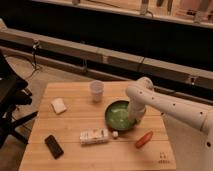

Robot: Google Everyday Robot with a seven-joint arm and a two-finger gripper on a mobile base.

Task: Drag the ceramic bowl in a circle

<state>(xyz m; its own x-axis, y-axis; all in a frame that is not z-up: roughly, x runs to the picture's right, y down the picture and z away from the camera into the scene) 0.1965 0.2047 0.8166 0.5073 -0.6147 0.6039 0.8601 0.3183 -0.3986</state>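
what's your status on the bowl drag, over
Gripper at the ceramic bowl rim, arm side. Bowl upright. White bottle close by its near edge; cup beyond it.

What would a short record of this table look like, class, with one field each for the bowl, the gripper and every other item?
surface: wooden table
ceramic bowl: green, right of the table's centre
gripper: lowered at the bowl's right side
white cup: upright, behind and left of the bowl, apart from it
white bottle: lying in front of the bowl, to its left
red object: in front of the bowl, to its right
dark flat object: near the front left corner
pale block: left side
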